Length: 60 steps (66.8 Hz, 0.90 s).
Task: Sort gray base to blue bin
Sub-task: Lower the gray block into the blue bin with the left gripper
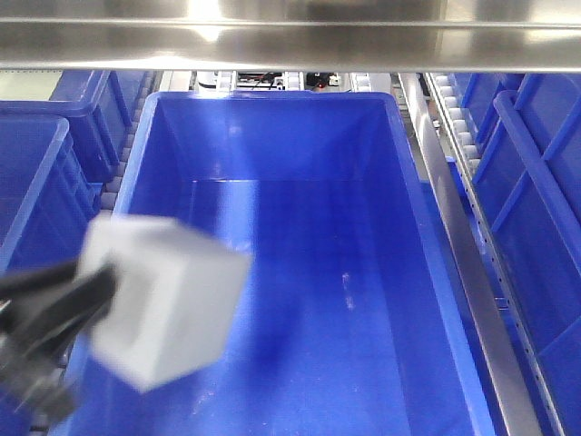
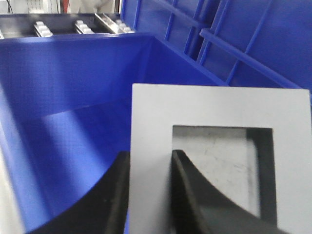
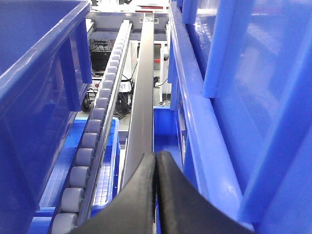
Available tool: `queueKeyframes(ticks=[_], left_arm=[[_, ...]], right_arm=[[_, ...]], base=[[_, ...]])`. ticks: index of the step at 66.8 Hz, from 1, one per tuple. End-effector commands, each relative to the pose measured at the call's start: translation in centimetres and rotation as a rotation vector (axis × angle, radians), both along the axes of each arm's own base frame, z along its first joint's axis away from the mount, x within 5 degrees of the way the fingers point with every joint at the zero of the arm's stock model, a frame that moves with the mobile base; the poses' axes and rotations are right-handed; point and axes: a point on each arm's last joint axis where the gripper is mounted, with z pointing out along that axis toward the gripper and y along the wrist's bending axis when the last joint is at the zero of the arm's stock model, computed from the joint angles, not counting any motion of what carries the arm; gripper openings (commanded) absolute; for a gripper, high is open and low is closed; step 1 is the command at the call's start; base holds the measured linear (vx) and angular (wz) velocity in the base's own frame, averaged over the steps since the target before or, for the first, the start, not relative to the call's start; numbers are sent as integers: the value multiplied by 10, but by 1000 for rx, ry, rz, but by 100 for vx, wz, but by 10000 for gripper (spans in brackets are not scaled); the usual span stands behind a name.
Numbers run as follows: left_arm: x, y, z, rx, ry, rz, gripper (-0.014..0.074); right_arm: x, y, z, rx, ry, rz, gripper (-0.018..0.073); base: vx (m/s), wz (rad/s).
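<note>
Gray base [image 1: 168, 300] hangs above the blue bin's [image 1: 272, 118] near-left corner, clamped in the left tool [image 2: 148, 195], one finger [image 2: 195, 200] inside its square recess. Right tool [image 3: 155, 190] pinched together beside the bin, above a roller track [image 3: 97, 141].

Right gripper [image 3: 156, 168] jaws pressed together — roller rail [image 3: 100, 124], blue crates [image 3: 243, 97] flanking

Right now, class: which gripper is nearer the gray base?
Left. The left gripper pinches one wall of the gray base, holding it over the blue bin. The right gripper is shut, empty, between bins beside a roller track.
</note>
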Motion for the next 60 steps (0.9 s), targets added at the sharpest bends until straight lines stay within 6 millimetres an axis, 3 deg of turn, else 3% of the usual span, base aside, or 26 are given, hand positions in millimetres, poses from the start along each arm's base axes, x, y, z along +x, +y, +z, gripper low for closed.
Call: queueKeyframes(ticks=[1,15,31,42,60], left_arm=[[26,-27,27,-44,-55,-52,3],[99,-75,18,104,122,18,11],[167,-117,-24,237,346,139,27],[182,-127,-46,234,428,186,43],[183,-129,-48,229,437,182,79]], right_arm=[[0,0,6,-21,-81,4,-5],[0,0,6,-21,-81,4,-5],[0,0,6,-21,-81,4,-5],[0,0,6,-21,-81,4,-5],[0,0,6,-21,-80,3,-5]], base=[[0,0],[0,0],[0,0],[0,0],[0,0]])
